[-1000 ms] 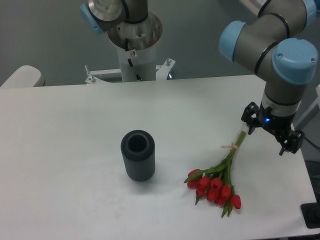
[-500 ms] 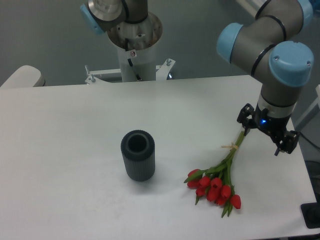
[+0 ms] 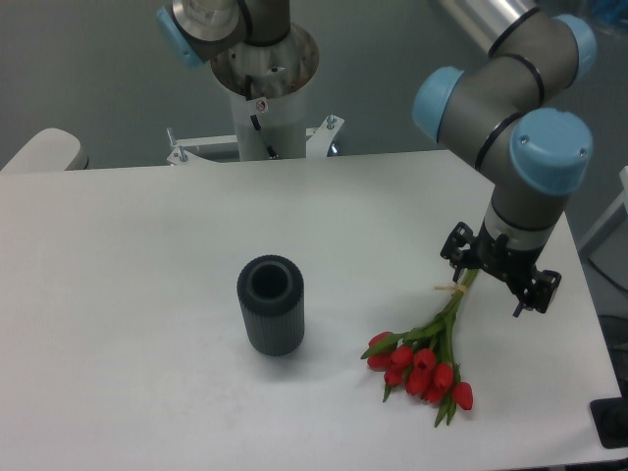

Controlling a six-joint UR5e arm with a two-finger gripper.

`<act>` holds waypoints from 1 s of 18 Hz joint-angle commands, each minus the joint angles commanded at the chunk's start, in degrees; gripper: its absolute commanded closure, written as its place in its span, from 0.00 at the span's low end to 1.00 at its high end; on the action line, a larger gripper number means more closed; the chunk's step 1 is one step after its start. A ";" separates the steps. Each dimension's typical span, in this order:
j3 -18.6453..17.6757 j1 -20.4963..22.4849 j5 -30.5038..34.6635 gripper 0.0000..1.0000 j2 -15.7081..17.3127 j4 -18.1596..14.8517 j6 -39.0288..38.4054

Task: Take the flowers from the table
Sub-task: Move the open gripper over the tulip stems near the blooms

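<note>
The flowers (image 3: 424,365), red tulips with green stems and a thin tan band (image 3: 453,288), lie on the white table (image 3: 147,245) at the front right, heads toward the front edge, stems pointing up-right. My gripper (image 3: 497,268) hangs over the upper end of the stems, pointing down. Its two black fingers (image 3: 457,243) stand wide apart, one on each side of the stem ends, so it is open and holds nothing. The stem tips are hidden under the gripper body.
A dark grey ribbed vase (image 3: 271,304) stands upright left of the flowers, about a hand's width from the tulip heads. A second robot arm rises behind the table's far edge. The table's right edge runs close to the gripper.
The gripper has moved left and a little toward the front, from beside the stem tips to over the stems' upper end. The flowers and vase have not moved.
</note>
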 joint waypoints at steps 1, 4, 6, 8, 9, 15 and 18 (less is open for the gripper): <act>-0.09 0.00 0.09 0.00 -0.09 -0.17 0.00; -3.07 -0.17 -0.09 0.00 0.00 0.09 -0.18; -3.25 -0.18 -0.09 0.00 -0.18 0.09 -0.70; -2.82 -0.09 -0.44 0.00 -0.96 0.09 -1.58; -2.81 -0.09 -0.44 0.00 -1.66 0.09 -1.67; -5.36 0.35 -0.26 0.00 -4.04 7.02 -1.76; -5.62 0.79 -0.53 0.00 -4.48 7.21 -1.67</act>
